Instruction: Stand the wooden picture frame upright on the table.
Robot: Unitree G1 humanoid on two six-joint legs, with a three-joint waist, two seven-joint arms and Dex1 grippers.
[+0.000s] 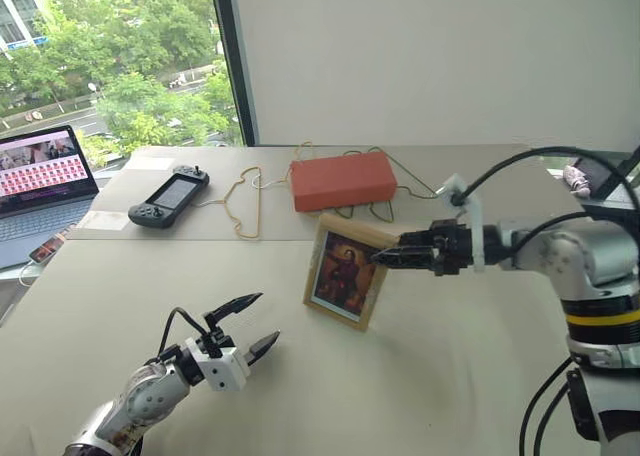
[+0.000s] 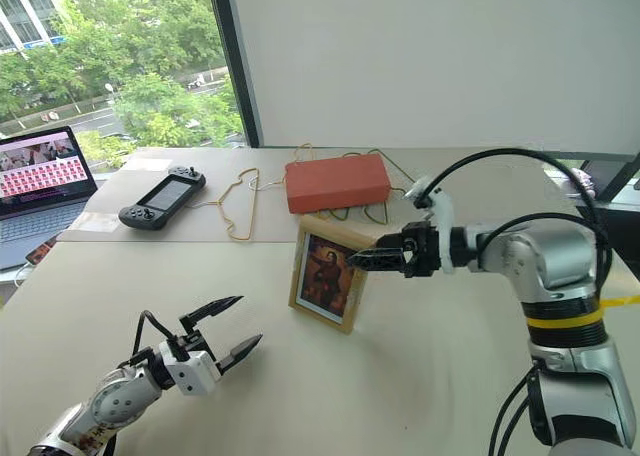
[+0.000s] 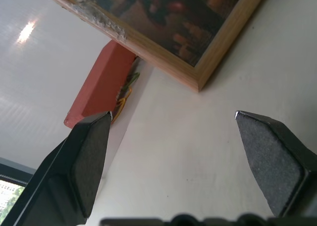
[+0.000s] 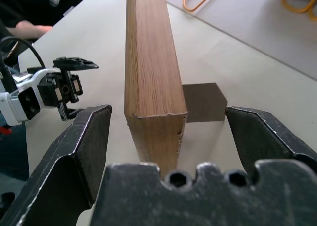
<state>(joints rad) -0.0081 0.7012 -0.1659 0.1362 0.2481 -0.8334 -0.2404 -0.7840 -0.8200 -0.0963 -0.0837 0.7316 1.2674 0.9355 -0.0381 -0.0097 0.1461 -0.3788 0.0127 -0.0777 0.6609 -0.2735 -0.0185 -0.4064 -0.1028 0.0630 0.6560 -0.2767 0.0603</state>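
right gripper (image 4: 166, 132) straddles wooden picture frame (image 4: 151, 77), untouching.

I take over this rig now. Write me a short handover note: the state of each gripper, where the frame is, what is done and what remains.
Left gripper: open, empty, low over the table, in front of the frame.
Right gripper: open, its fingers on either side of the wooden picture frame's top edge, apparently not gripping it.
Frame: upright mid-table, picture towards the robot, leaning back on its stand.
Done: the frame appears to stand by itself.
Left: draw the right gripper away without knocking it.
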